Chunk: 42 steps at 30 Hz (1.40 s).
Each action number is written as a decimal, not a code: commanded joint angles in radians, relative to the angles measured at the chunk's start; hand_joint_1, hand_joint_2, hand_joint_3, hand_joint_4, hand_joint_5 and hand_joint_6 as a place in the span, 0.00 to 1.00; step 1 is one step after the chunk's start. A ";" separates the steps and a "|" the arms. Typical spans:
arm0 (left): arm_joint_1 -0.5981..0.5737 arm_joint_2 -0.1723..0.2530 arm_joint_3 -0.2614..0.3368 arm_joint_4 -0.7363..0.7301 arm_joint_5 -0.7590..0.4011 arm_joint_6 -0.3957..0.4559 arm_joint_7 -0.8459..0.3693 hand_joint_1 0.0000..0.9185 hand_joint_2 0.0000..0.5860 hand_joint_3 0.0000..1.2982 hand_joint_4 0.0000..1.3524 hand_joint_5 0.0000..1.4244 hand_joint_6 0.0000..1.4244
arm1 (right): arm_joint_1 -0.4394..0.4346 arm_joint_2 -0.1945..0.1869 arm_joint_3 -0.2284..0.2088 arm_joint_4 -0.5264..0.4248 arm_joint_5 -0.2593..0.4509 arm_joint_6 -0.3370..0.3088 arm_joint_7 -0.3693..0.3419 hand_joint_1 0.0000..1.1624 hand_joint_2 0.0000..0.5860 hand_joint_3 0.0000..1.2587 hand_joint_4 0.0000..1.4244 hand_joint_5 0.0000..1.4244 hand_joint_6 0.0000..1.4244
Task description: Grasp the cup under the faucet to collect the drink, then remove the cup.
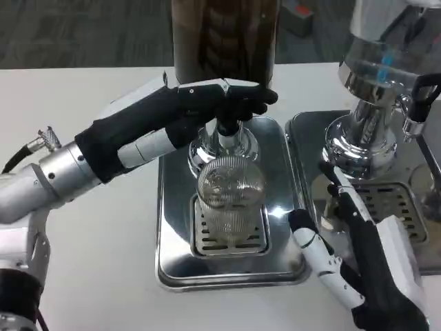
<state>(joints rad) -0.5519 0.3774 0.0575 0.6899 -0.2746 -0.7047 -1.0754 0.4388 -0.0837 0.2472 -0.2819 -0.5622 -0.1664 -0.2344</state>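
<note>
A: Left hand (pixel 207 107) on the faucet lever (pixel 238 103) above the ribbed glass cup (pixel 231 200)?
B: Yes. Cup stands on the drip tray (pixel 172 227) grate. Right hand (pixel 358 262) beside the tray, fingers spread (holding nothing).
</note>
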 commanded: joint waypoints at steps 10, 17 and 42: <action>0.017 0.031 -0.049 0.031 0.069 -0.102 0.033 0.00 0.12 0.21 0.11 0.13 0.15 | -0.033 -0.021 0.000 -0.008 0.015 0.028 0.070 0.16 0.29 0.02 0.00 0.03 0.10; 0.016 0.044 -0.068 0.036 0.091 -0.151 0.064 0.00 0.13 0.21 0.11 0.13 0.15 | -0.041 -0.024 0.000 -0.008 0.017 0.039 0.084 0.19 0.27 0.01 0.00 0.03 0.10; 0.016 0.087 -0.147 0.079 0.186 -0.323 0.207 0.00 0.14 0.21 0.10 0.12 0.17 | -0.071 -0.050 0.009 -0.002 0.023 0.069 0.125 0.22 0.16 0.00 0.00 0.00 0.08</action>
<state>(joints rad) -0.5521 0.4507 -0.0625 0.7503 -0.1399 -1.0226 -0.8561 0.3752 -0.1293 0.2532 -0.2819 -0.5434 -0.1090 -0.1234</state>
